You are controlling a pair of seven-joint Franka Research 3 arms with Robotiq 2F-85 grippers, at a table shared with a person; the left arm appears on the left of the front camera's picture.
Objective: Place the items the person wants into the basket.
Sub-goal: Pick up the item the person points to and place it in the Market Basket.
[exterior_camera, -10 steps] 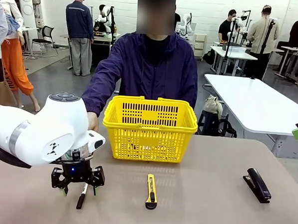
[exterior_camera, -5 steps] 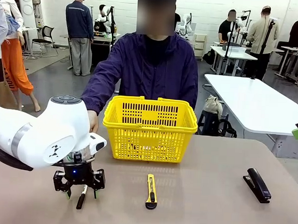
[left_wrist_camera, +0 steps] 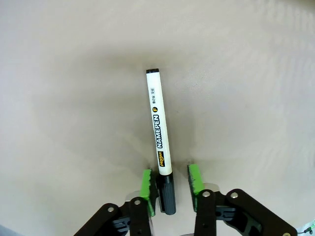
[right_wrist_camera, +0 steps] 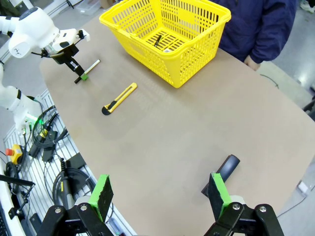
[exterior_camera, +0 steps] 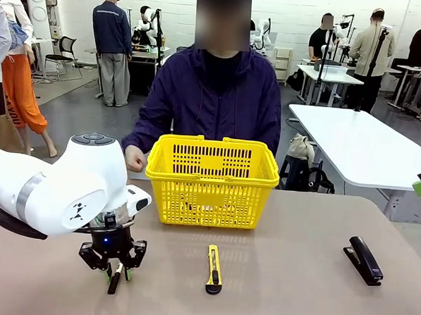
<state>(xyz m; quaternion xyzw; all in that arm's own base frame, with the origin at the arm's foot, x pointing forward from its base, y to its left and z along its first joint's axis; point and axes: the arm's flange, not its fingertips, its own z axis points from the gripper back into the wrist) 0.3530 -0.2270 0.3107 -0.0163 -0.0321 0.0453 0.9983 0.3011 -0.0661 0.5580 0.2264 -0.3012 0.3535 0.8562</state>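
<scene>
On the near left of the table, the left gripper (left_wrist_camera: pixel 169 183) stands low over the white marker (left_wrist_camera: pixel 159 142), its green pads (left_wrist_camera: pixel 146 191) drawn in narrow on either side of the black cap. One pad touches the cap; a slight gap shows at the other. The marker lies flat on the table (exterior_camera: pixel 296 275). The right gripper (right_wrist_camera: pixel 160 192) hangs wide open and holds nothing, above the stapler (right_wrist_camera: pixel 221 172). A utility knife (exterior_camera: pixel 213 269) lies in front of the yellow basket (exterior_camera: pixel 211 179). The person's hand (exterior_camera: pixel 134 158) rests beside the basket's left rim.

Robotics lab; white worktables (exterior_camera: pixel 359 148); concrete floor (exterior_camera: pixel 78 119)
</scene>
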